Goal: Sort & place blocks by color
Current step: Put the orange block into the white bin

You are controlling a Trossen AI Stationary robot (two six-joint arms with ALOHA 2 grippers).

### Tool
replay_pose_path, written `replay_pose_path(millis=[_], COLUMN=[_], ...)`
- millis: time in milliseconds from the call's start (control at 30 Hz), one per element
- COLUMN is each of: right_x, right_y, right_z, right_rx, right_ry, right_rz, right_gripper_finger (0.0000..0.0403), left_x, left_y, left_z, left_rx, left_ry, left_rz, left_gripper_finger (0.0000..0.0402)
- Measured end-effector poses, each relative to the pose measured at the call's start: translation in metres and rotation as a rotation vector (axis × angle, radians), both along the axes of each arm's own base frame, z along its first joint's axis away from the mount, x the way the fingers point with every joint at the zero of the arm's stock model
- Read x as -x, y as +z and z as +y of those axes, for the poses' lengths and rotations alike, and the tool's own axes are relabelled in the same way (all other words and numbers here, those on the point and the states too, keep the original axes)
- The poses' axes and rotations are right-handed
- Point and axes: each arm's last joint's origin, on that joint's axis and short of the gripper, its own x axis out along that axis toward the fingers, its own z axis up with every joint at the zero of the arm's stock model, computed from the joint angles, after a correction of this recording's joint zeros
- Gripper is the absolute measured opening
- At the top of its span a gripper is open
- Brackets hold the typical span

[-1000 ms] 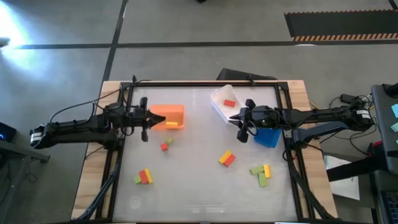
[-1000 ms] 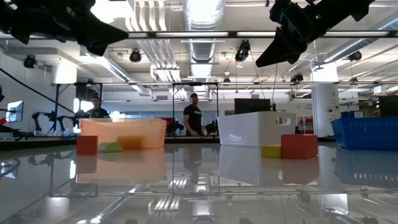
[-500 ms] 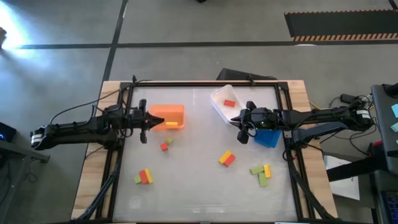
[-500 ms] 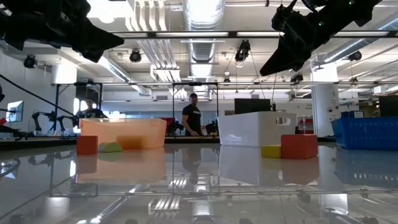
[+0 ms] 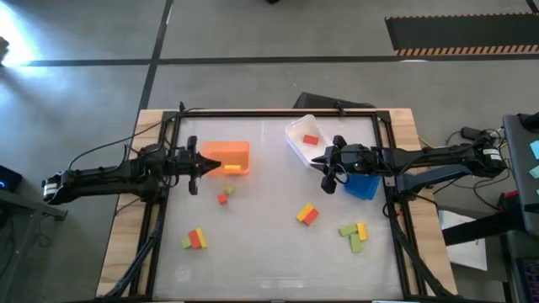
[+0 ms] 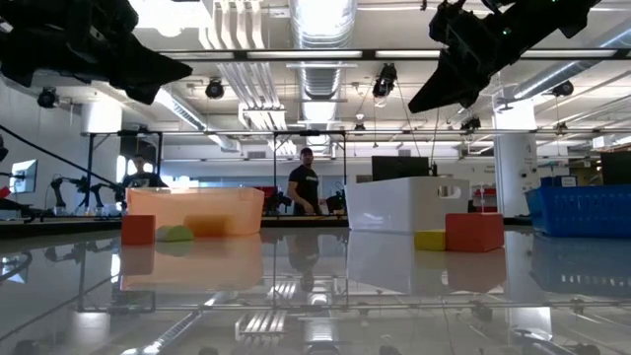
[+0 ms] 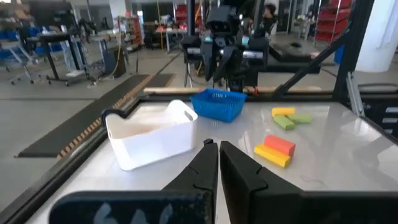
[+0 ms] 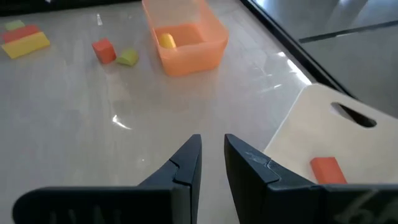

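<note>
Small red, yellow and green blocks lie flat on the table in loose groups: a red and a green one (image 5: 225, 195), a yellow-red pair (image 5: 306, 215), a green-yellow cluster (image 5: 354, 234) and a green-red-yellow trio (image 5: 194, 240). One yellow block (image 5: 232, 168) lies in the orange bin (image 5: 226, 151), and one red block (image 5: 311, 140) lies in the white bin (image 5: 299, 128). My left gripper (image 5: 202, 165) hovers shut at the orange bin's left side, holding nothing. My right gripper (image 5: 318, 162) hovers by the white bin's near end, slightly open (image 8: 212, 152) and empty.
A blue bin (image 5: 362, 185) sits under the right arm by the table's right edge. Black frame rails (image 5: 160, 210) run along the table's sides. Bare table lies between the block groups. People stand in the room beyond the far edge (image 6: 306, 187).
My left gripper has barely moved and is still at the orange bin's left side. The blocks and bins have stayed where they were.
</note>
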Motion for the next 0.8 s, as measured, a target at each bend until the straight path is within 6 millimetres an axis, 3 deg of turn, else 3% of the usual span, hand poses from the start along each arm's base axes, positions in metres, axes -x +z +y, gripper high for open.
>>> replay_pose_path(millis=[167,267,400,800], right_x=[-0.001,-0.001,-0.001,-0.002], right_y=[0.005,0.005,0.005,0.006], right_z=[0.0,0.001,0.001,0.001], right_rx=[-0.004,-0.016,-0.018,-0.017], right_ry=[0.001,0.015,0.019,0.019], right_rz=[-0.011,-0.009,-0.01,-0.019], right_gripper_finger=[0.0059,0.0059,0.0059,0.0059], left_x=[0.011,0.017,0.024,0.026], left_y=[-0.003,0.003,0.002,-0.023], left_z=[-0.003,-0.004,-0.008,-0.008], left_rx=[0.02,0.04,0.073,0.11], left_ry=[-0.007,-0.008,-0.059,-0.067], left_rz=[0.04,-0.085,-0.111,-0.092], left_gripper_finger=[0.0,0.0,0.0,0.0])
